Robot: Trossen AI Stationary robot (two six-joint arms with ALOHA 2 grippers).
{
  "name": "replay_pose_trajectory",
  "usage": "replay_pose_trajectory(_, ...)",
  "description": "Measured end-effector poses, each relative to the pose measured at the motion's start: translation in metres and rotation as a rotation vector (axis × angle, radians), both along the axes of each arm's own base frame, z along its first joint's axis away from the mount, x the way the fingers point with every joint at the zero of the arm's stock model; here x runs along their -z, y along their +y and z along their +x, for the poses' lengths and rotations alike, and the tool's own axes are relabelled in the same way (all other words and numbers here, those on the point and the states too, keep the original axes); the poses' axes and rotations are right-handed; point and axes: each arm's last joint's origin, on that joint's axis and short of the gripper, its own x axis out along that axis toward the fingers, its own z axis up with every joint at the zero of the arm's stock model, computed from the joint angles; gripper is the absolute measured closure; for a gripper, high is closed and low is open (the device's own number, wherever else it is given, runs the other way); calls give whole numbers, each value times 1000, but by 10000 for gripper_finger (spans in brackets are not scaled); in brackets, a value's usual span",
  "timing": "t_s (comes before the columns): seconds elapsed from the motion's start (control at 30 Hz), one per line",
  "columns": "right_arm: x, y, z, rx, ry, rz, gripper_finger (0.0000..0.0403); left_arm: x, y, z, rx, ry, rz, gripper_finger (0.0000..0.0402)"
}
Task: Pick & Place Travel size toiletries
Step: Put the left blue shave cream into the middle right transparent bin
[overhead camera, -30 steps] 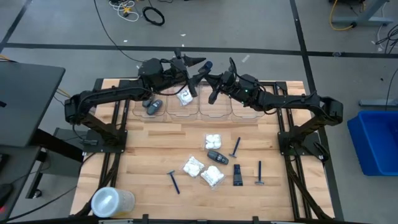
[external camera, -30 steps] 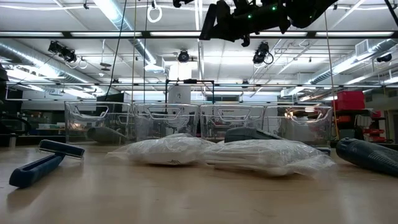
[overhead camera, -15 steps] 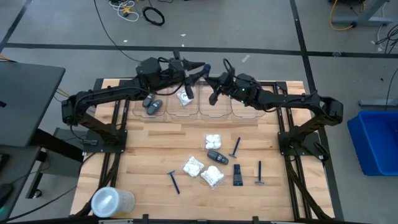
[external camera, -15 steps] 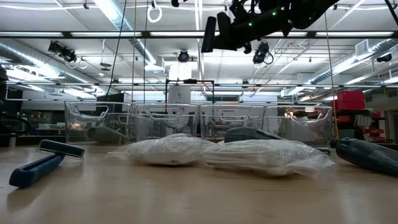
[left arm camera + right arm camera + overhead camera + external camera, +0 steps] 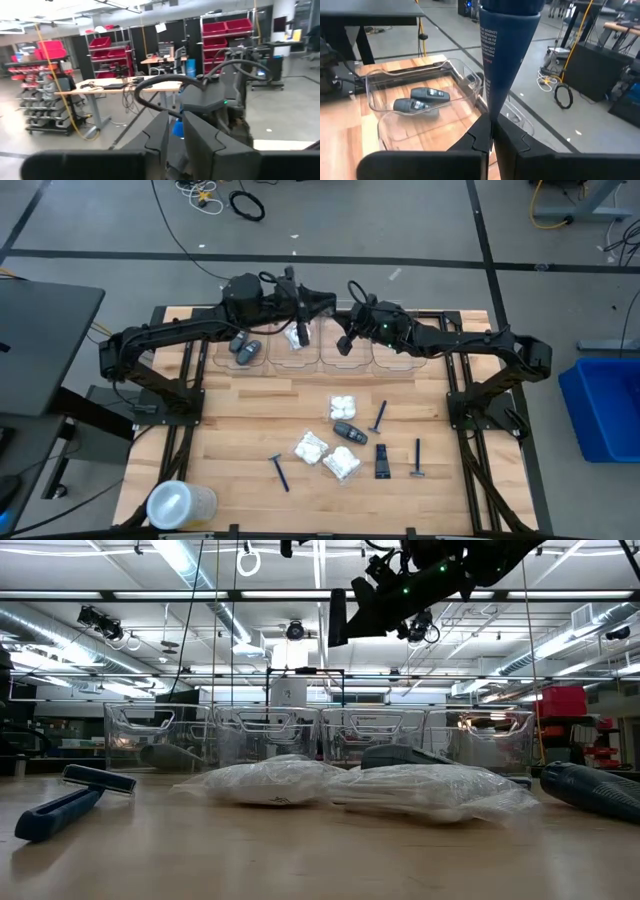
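Right end effector (image 5: 492,131) is clamped on a small blue tube (image 5: 506,55), which I hold above the bins (image 5: 347,356) for dropping. Left end effector (image 5: 312,302) hovers beside it, fingers together and empty. Remaining toiletries (image 5: 343,432) lie mid-table (image 5: 230,420).

Four white packets (image 5: 310,447), three grey cases (image 5: 349,431), three razors (image 5: 279,471), four bins (image 5: 246,356).

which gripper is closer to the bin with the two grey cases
Left. The left gripper is about two bins from that bin; the right gripper, holding a blue tube, hangs farther along the row.
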Motion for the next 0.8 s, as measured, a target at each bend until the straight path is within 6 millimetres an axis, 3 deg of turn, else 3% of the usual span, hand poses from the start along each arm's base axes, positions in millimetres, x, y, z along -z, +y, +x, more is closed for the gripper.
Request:
replay_pose_trajectory(0.33,5,0,-1,3,41,26,384,1,-6,2,89,-9,-80,388)
replay_pose_trajectory(0.8,5,0,-1,3,44,27,384,1,-50,13,158,-9,-125,396)
